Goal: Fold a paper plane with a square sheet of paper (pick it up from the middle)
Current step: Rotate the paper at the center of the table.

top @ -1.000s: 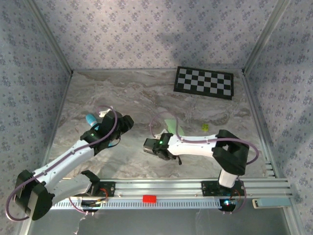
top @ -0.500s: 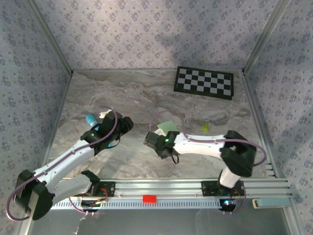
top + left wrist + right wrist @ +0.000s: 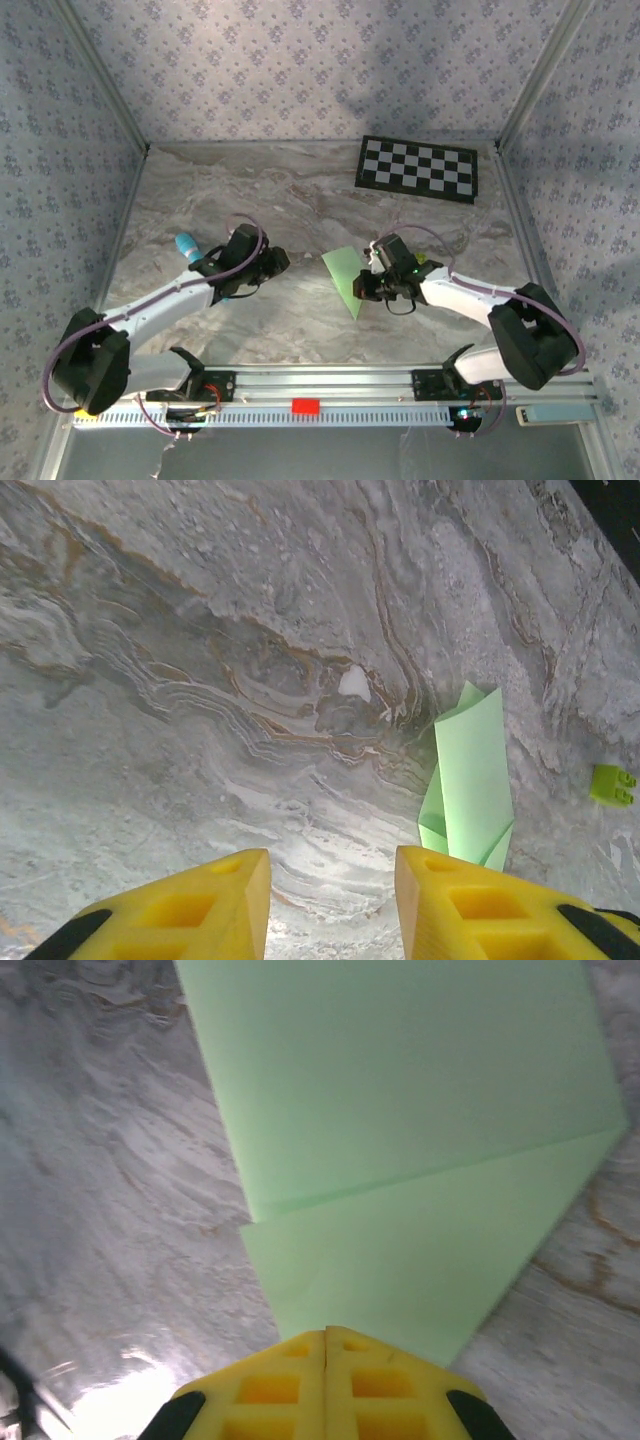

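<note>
The square sheet of paper [image 3: 343, 273] is pale mint green and lies folded on the marble table [image 3: 300, 200], narrowing to a point toward the near edge. In the left wrist view the paper [image 3: 472, 770] shows overlapping folded layers. My right gripper [image 3: 361, 284] is at the sheet's right edge, jaws shut. In its own view the right gripper [image 3: 326, 1332] has its closed tips over the flat paper [image 3: 400, 1110], short of a fold line; I cannot tell if they touch. My left gripper [image 3: 272, 263] is left of the sheet, apart from it. The left gripper [image 3: 332, 880] is open over bare marble.
A small cyan-blue stick [image 3: 187, 245] lies beside the left arm. A black-and-white checkerboard [image 3: 418, 167] lies at the back right. A tiny lime block [image 3: 420, 260] sits just behind the right wrist, the same lime block [image 3: 612, 783] right of the paper. Patterned walls enclose the table.
The right arm turned its wrist at the paper, opening its jaws and shutting them again. The left arm reached right toward the sheet and its jaws narrowed.
</note>
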You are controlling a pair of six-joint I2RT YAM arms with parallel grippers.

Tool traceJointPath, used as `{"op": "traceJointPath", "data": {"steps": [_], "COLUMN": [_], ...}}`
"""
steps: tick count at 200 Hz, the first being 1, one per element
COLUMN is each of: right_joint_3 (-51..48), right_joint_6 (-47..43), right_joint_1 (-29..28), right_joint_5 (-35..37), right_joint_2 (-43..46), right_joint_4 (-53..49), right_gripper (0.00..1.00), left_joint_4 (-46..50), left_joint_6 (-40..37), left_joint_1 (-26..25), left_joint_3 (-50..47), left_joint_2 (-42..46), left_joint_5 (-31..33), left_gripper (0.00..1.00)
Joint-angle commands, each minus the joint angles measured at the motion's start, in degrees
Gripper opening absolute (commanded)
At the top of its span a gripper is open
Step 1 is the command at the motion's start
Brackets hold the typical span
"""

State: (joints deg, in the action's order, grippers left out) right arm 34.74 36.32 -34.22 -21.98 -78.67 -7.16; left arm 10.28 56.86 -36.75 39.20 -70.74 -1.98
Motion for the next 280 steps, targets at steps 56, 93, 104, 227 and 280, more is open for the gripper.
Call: {"op": "traceJointPath", "data": {"steps": [56,93,104,227,280], "right_joint_3": [-4.31,-7.93,-8.81,-11.83,-11.97], "right_joint_6": [4.91,8.29,9.70,33.98,37.49], "right_joint_1": [1.17,0.84,0.56,-7.86,-9.90], "right_joint_5": [-9.92,-9.49,-8.84,5.52,7.20], "right_joint_2": [-7.24,-8.12,-7.99,-6.71,-6.93], "right_joint_4": [9.42,13.27,14.53,23.01,23.99], "right_gripper": [0.00,0.00,0.00,0.02,0.02], "left_joint_4": [-5.10,-6.95,-7.07,-17.83,-18.90], "left_joint_6": [0.21,0.71,0.71,4.30,5.59], "left_joint_1": [-0.97,-1.69,-1.85,-5.46,-7.16], "left_joint_3": [2.68,3.33,3.91,11.44,15.36], "left_joint_2": [-5.42,-8.16,-8.99,-24.73,-32.63], "left_joint_5": [-5.92,-7.72,-8.24,-19.11,-21.05], "left_gripper": [0.32,0.31,0.31,0.19,0.15]}}
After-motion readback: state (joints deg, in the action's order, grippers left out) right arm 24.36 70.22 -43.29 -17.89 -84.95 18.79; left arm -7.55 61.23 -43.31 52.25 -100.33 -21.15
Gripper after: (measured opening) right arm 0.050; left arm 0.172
